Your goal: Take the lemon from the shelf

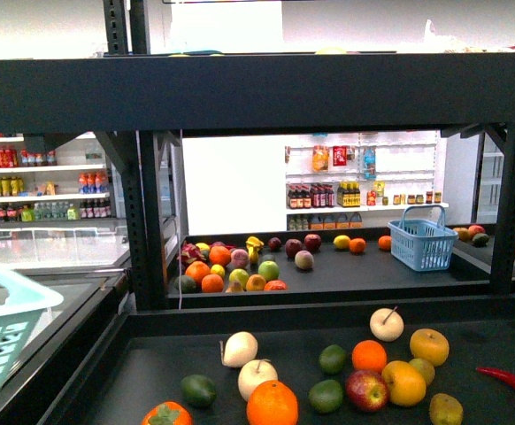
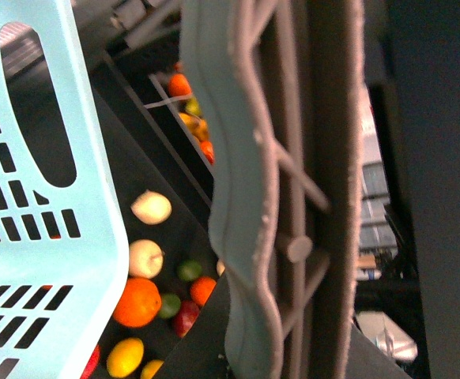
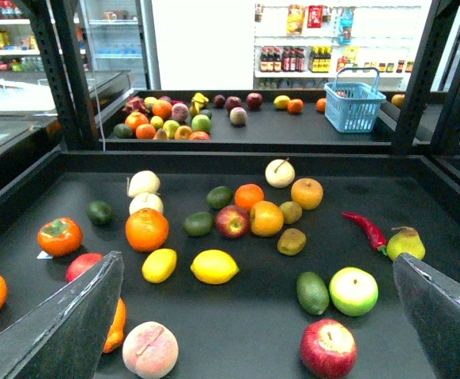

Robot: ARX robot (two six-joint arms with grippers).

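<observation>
Two yellow lemons lie side by side on the black shelf tray (image 3: 246,339), the larger lemon (image 3: 214,266) to the right of the smaller one (image 3: 160,264). My right gripper (image 3: 254,324) is open and empty, hovering above the tray's front, its dark fingers (image 3: 64,324) spread wide, with the lemons just beyond them. My left gripper (image 2: 293,253) is shut on the rim of a pale blue basket (image 2: 32,197), held at the shelf's left side (image 1: 1,345). A lemon (image 2: 125,357) shows beside the basket. The shelf's black frame (image 1: 240,88) spans the front view.
Around the lemons lie an orange (image 3: 146,229), a peach (image 3: 149,349), a red apple (image 3: 329,347), a green apple (image 3: 353,290), an avocado (image 3: 312,292) and a red chili (image 3: 364,229). A second blue basket (image 1: 423,239) stands on the back tray.
</observation>
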